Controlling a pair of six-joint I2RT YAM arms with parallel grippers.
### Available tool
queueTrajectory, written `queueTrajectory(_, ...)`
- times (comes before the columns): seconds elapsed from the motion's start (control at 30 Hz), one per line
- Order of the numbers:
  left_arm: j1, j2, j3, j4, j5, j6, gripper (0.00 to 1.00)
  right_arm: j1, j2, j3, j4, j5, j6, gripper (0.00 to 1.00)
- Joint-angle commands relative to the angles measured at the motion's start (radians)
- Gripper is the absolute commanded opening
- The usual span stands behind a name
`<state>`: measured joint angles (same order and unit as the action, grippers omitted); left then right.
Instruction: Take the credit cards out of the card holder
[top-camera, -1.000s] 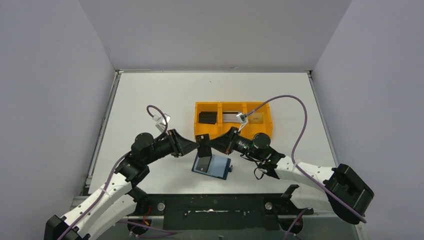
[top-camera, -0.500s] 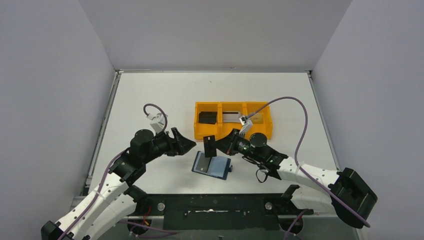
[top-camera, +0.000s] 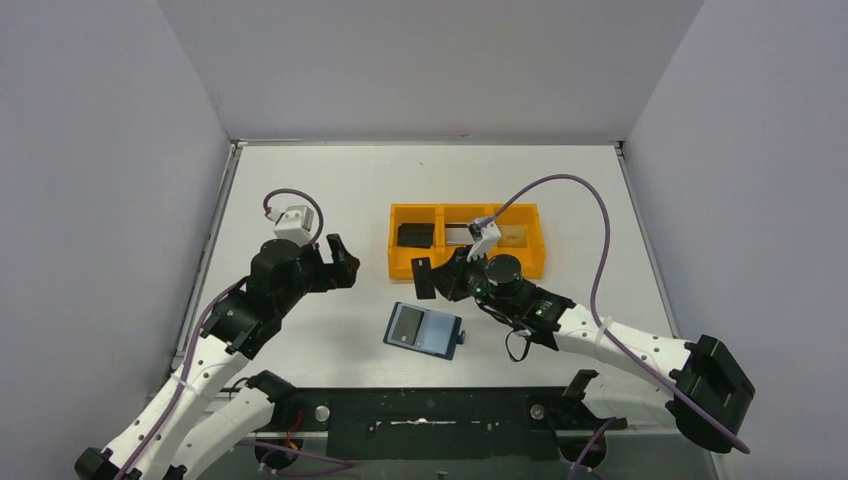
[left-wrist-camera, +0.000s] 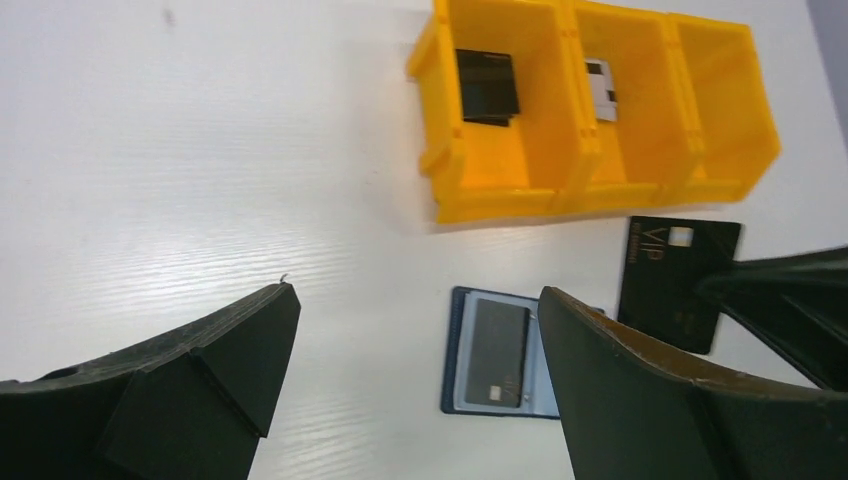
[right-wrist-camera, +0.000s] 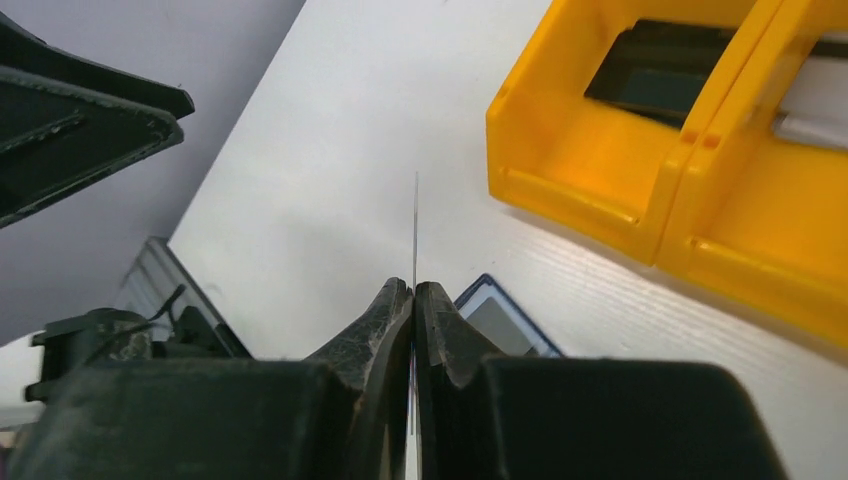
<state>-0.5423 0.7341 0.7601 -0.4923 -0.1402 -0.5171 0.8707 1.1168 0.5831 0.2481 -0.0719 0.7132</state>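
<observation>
Seen from above, two black-and-white arms reach from the near edge over a white counter (top-camera: 300, 190). The left arm bends sharply at the elbow and angles toward 1 o'clock. Its left end effector (top-camera: 337, 262) hangs above bare counter with the jaws spread wide and nothing between them, well apart from every object.

The right arm stretches low toward 10 o'clock, with its wrist near the middle of the counter. The right end effector (top-camera: 446, 281) is pinched tight on a black credit card (top-camera: 424, 278), which is lifted off the counter just in front of the near wall of an orange tray (top-camera: 466, 208). In the right wrist view this card is only a thin line between the closed fingertips.

The card holder (top-camera: 424, 330) lies open and flat at 6 o'clock from the held card, and neither arm touches it. A dark credit card (top-camera: 406, 325) sits in its left-hand pocket.

The orange tray, at 12 o'clock from the card holder, has a black card (top-camera: 415, 235) in its left compartment and a silver-grey card (top-camera: 459, 236) in the middle one.
</observation>
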Motion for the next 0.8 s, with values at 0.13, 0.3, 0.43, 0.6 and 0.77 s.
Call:
queueTrajectory(0.13,0.152,0.014,-0.012,-0.025,-0.090,0.067,0.93,0.061,0.068,0.216,-0.112,0.215,-0.448,0.00)
queueTrajectory(0.3,0.154,-0.053,-0.081,0.022,-0.122,0.062,0.93,0.097,0.178,0.325,-0.158,0.236,-0.785,0.00)
queueTrajectory(0.43,0.154,-0.061,-0.099,0.073,-0.122,0.080,0.93,0.108,0.284,0.424,-0.190,0.262,-1.005,0.00)
queueTrajectory(0.6,0.154,-0.050,-0.099,0.073,-0.129,0.075,0.93,0.104,0.402,0.537,-0.257,0.275,-1.210,0.00)
queueTrajectory(0.77,0.154,-0.052,-0.099,0.078,-0.144,0.080,0.93,0.097,0.479,0.587,-0.293,0.253,-1.371,0.00)
